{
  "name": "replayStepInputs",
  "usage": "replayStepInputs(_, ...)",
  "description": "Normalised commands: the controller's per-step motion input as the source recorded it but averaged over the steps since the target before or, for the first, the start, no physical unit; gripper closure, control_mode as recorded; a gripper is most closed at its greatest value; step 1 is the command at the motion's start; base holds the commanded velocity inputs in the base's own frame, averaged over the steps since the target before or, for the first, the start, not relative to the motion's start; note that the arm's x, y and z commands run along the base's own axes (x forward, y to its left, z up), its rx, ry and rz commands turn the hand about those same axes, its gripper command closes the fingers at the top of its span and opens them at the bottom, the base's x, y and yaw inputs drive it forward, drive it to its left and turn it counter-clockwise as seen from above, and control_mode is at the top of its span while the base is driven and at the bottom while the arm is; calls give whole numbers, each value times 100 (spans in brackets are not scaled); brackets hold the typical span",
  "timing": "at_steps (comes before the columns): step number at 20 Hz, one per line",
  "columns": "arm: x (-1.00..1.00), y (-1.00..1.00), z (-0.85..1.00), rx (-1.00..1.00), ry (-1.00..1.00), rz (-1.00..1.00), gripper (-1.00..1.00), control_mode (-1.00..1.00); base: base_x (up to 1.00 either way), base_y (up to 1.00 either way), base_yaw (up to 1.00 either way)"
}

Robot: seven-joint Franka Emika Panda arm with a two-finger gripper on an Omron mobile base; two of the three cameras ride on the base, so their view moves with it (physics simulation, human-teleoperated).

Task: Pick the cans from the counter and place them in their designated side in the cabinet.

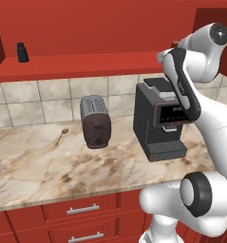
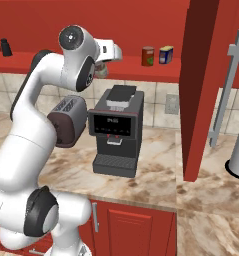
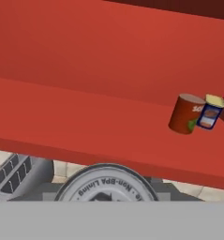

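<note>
My gripper [image 2: 102, 69] is raised in front of the cabinet's open red shelf [image 2: 131, 72] and is shut on the silvery can [image 3: 106, 183]. The can's ribbed metal end faces the hand camera just below the shelf's front edge [image 3: 108, 154]. The dark red can [image 2: 148, 56] stands upright on the shelf to the right, also seen in the hand view [image 3: 185, 114]. Beside it stands a blue-and-yellow can [image 3: 210, 112]. The marble counter [image 1: 39, 166] lies below.
A black shaker [image 1: 22, 52] stands at the shelf's left end. On the counter are a toaster [image 1: 96, 121], a black coffee machine [image 1: 157, 118] under my hand, and a small spoon [image 1: 61, 135]. A tall red panel [image 2: 203, 85] rises right of the shelf.
</note>
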Motion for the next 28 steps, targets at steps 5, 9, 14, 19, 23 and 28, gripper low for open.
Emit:
replayStepInputs(5, 24, -14, 5, 0, 0, -2, 100, -100, 0, 0, 0)
replayStepInputs(9, 19, -14, 6, 0, 0, -2, 100, -100, 0, 0, 0)
replayStepInputs(14, 22, -9, 5, 0, 0, -1, 100, -100, 0, 0, 0)
replayStepInputs(19, 23, -9, 1, 0, 0, -1, 100, -100, 0, 0, 0)
replayStepInputs(23, 20, -10, 0, 0, 0, -1, 100, -100, 0, 0, 0)
replayStepInputs(28, 17, -13, 0, 0, 0, -1, 100, -100, 0, 0, 0)
